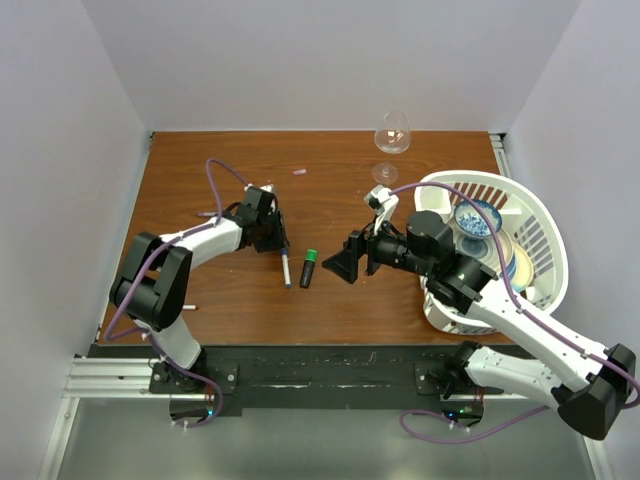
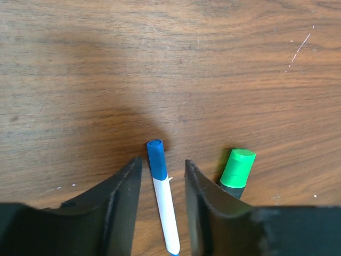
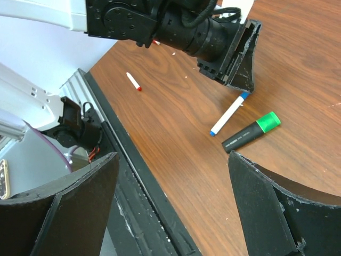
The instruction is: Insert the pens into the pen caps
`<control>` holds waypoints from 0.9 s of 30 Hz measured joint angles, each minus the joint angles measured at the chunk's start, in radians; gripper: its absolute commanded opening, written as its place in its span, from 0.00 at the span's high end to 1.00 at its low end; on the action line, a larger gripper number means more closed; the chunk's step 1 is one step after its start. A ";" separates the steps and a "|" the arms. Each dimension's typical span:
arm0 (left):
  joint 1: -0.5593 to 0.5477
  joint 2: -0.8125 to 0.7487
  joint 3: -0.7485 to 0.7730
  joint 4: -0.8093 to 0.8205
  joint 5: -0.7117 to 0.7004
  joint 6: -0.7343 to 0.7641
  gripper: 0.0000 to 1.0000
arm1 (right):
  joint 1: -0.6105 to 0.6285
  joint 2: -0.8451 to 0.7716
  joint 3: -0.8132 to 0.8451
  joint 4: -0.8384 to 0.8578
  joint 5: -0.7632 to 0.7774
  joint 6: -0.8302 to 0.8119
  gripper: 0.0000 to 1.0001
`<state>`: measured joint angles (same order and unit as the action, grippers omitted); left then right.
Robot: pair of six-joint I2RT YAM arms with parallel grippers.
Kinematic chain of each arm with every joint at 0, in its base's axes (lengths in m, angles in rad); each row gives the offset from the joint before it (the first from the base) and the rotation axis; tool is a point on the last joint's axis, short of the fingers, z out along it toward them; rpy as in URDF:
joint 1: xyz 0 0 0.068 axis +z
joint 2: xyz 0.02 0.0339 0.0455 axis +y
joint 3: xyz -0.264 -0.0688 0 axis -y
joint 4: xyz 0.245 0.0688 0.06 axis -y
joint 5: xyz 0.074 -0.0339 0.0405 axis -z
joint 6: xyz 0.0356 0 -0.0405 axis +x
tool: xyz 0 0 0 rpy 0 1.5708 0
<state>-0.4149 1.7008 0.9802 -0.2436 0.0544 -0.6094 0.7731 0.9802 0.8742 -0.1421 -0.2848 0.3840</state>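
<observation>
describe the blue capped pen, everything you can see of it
Slim blue-capped pen: white plastic-looking barrel, blue cap on one end, blue tip at the other. It lies flat on the wooden table between the left gripper's open fingers, untouched on both sides, the green-capped black marker just beside it.

Wood table (image 1: 330, 200). Blue-capped white pen (image 2: 162, 197) flat on it, between left hand (image 2: 162, 160) fingers, gaps both sides. Green-capped black marker (image 2: 237, 168) just right of that hand. Pink cap (image 1: 299, 171) well beyond. White basket (image 1: 540, 215) at right hand (image 1: 338, 266) wrist side, wine glass (image 1: 391, 135) beyond.
</observation>
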 measured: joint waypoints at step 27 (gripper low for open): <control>0.365 0.089 0.475 -0.567 -0.375 -0.428 0.52 | 0.000 -0.039 -0.017 -0.023 0.008 -0.004 0.14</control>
<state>-0.0502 1.7901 1.4555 -0.8104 -0.3206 -1.0370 0.7731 0.9413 0.8570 -0.1654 -0.2771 0.3801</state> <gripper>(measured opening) 0.488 0.862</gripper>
